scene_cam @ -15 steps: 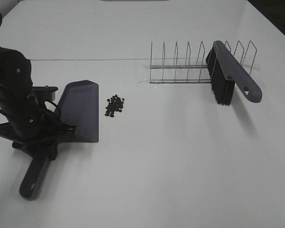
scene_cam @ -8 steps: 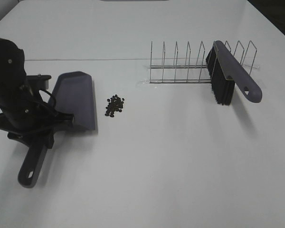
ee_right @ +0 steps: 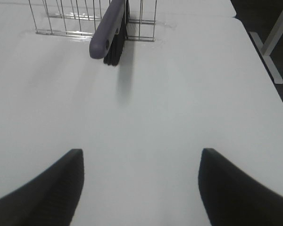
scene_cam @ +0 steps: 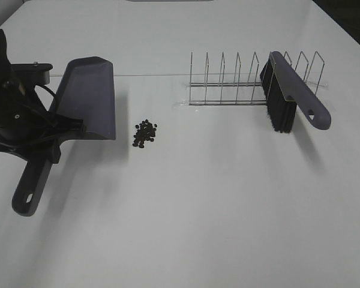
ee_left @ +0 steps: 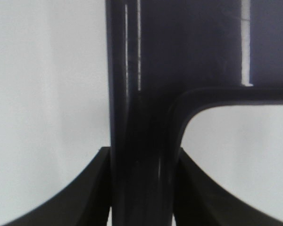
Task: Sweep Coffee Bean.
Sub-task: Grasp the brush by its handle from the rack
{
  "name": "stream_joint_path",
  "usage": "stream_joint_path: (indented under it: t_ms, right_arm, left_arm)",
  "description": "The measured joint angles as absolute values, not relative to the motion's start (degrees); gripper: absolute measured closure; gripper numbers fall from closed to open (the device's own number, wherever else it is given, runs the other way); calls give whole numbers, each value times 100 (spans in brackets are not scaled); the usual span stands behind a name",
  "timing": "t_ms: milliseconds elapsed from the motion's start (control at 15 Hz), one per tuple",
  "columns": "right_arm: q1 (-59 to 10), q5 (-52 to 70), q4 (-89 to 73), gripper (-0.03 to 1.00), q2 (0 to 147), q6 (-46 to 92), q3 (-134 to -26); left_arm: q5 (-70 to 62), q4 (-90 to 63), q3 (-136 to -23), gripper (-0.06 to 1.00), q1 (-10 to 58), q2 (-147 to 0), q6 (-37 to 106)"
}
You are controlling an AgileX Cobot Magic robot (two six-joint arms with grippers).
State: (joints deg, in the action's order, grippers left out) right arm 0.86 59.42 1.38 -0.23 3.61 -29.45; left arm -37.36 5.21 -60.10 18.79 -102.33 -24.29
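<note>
While the left gripper point(scene_cam: 59, 135) clamps the dustpan point(scene_cam: 90, 96), its mouth facing the beans point(scene_cam: 144, 133), likely to catch them, the right gripper point(ee_right: 140, 183) gapes empty; the brush point(scene_cam: 294, 90) lies beyond the beans.

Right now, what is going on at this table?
The left end effector grips the dustpan by its handle and holds it beside the small pile of coffee beans, apart from them. No bean is in the pan yet. The brush leans in the wire rack, untouched. The right end effector is open and empty, over bare table, facing the brush.
</note>
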Motion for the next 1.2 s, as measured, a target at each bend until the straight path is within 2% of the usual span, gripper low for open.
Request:
stream_joint_path:
  t_ms: [267, 400, 467, 733, 1200]
  right_arm:
    - [86, 4566, 138, 29, 493, 34, -3014]
    - [86, 3810, 97, 29, 1324, -189, -3014]
    - [86, 3254, -115, 29, 2343, -246, -3105]
    - [86, 3088, -395, 29, 4412, -235, -4028]
    - [86, 3317, -441, 29, 8079, -223, -6646]
  left_arm:
    - [-3736, 561, -6010, 59, 1879, -10233, -2429]
    - [-3730, 561, -6010, 59, 1879, -10233, -2406]
    - [-3724, 567, -6010, 59, 1879, -10233, -2384]
    - [-3718, 567, -6010, 59, 1879, -10233, -2372]
    - [-3718, 573, -6010, 59, 1879, -10233, -2366]
